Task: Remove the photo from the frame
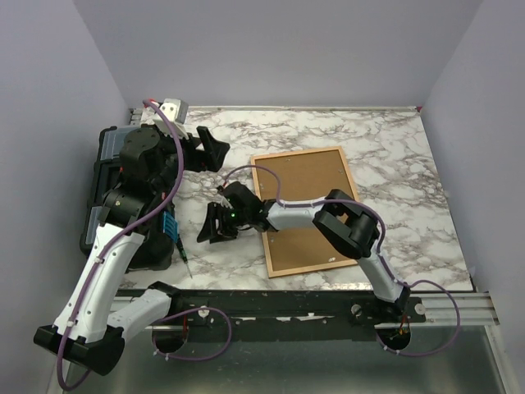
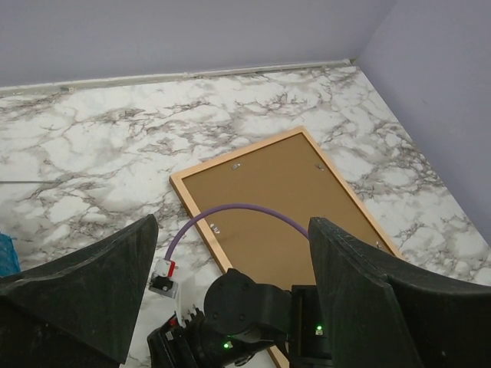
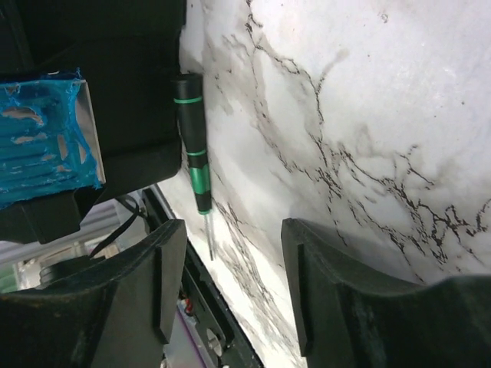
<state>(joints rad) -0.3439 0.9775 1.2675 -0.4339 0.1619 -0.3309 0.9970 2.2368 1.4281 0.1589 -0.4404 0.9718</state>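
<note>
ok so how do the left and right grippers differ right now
The left gripper is raised and faces the frame; the right gripper sits low beside the frame, facing the screwdriver. The left gripper's jaws gape wider than the right gripper's. Both are open and empty.

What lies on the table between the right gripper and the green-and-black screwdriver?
Nothing. In the right wrist view, only bare marble table separates the open right gripper from the screwdriver. The top view agrees.

We had a marble-look table, and flat on it lay the frame (brown backing board facing up), a black toolbox at the left edge and a green-banded screwdriver just beside it.
</note>
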